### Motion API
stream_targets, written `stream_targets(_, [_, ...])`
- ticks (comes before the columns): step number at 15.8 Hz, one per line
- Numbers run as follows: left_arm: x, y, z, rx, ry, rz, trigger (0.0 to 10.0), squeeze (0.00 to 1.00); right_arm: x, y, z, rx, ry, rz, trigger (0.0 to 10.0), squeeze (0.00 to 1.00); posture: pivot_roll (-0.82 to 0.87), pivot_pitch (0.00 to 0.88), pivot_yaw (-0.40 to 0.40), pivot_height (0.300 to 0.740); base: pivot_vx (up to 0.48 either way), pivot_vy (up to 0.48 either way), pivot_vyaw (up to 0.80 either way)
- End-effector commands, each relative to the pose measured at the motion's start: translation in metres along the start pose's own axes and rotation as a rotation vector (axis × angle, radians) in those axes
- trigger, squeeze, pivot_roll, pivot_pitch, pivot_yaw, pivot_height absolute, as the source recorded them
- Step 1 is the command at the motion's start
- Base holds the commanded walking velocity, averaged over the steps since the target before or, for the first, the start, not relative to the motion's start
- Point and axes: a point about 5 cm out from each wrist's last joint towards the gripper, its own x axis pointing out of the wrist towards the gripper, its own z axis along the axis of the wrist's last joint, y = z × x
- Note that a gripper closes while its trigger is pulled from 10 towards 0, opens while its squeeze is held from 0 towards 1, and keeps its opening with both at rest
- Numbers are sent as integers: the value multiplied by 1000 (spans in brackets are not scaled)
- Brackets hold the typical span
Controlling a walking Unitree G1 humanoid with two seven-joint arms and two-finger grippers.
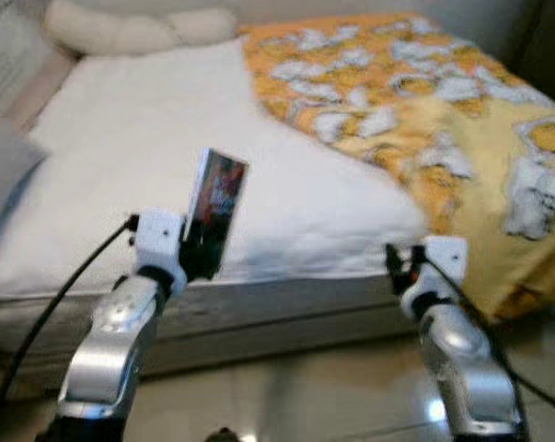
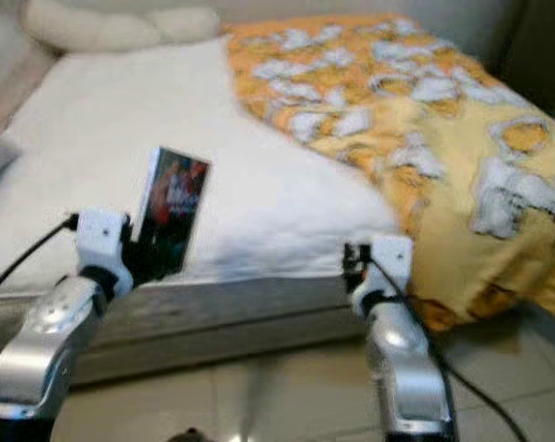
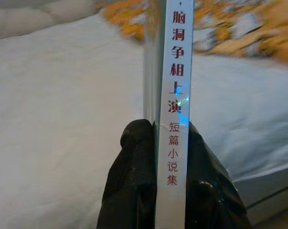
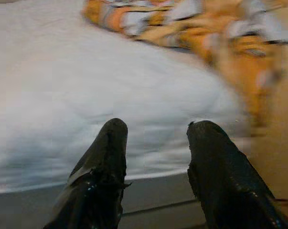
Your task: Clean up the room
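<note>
Book (image 1: 217, 204): upright over the bed (image 1: 148, 157) edge, my left gripper (image 3: 170, 157) fingers clamped on its lower spine. Stiff, light, glossy, probably slippery; grip low. Right gripper (image 4: 155, 157) fingers parted, empty.

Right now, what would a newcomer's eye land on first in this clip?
The book held upright in the left gripper, just before the bed's near edge. Next, the orange and yellow patterned blanket covering the bed's right side, with the right gripper open and empty before it.
</note>
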Motion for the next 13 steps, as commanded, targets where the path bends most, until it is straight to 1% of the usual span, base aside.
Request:
stream_targets(1, [0,1,12,11,-53,8,10000,0,0,-2,3,-12,-15,-5,10000,0,32,0,65,740,0,480,0])
stream_targets(7, [1,-1,11,13,-48,7,10000,0,1,-5,4,-22,-19,-6,10000,0,31,0,59,740,0,480,0])
stream_targets(10, [0,-1,12,-5,-55,24,10000,0,3,-4,5,-27,-21,2,10000,0,39,0,49,740,0,477,0])
stream_targets(11, [0,0,14,-21,-70,35,10000,0,4,-3,5,-28,-20,9,10000,0,43,0,45,740,0,259,0])
stream_targets(13, [0,0,19,-37,-98,42,10000,0,6,-2,6,-25,-20,16,10000,0,45,0,43,740,0,0,0])
